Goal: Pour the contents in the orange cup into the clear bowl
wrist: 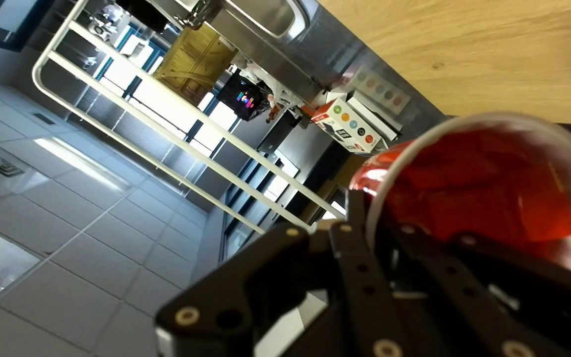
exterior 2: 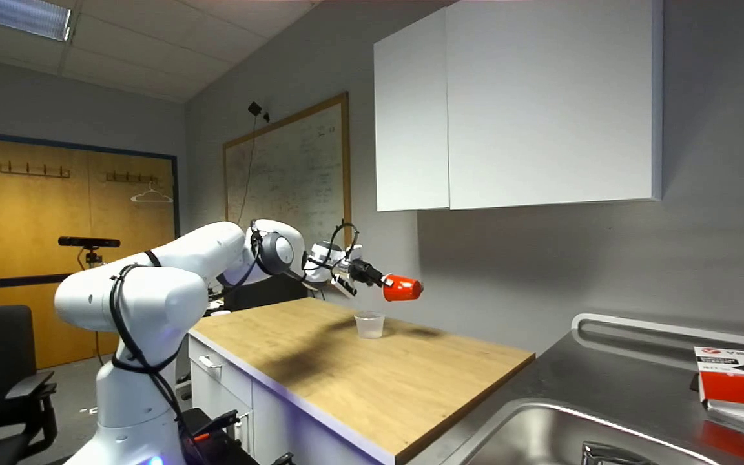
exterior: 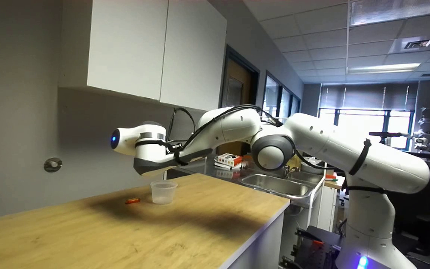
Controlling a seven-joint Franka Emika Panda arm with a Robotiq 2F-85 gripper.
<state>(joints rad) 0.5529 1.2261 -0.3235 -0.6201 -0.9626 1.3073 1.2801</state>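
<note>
The orange cup is held in the air on its side in an exterior view. Its rim is toward my gripper and its narrow base points away. In the wrist view my gripper is shut on the wall of the cup at the rim. Orange-red contents show inside it. The clear bowl stands upright on the table, below the cup's level. It also shows in an exterior view, with no orange visible through its wall. One orange-red bit lies on the table beside it.
The wooden table meets the wall at the back. White cabinets hang above. A metal sink and a dark counter with a red and white box adjoin the table.
</note>
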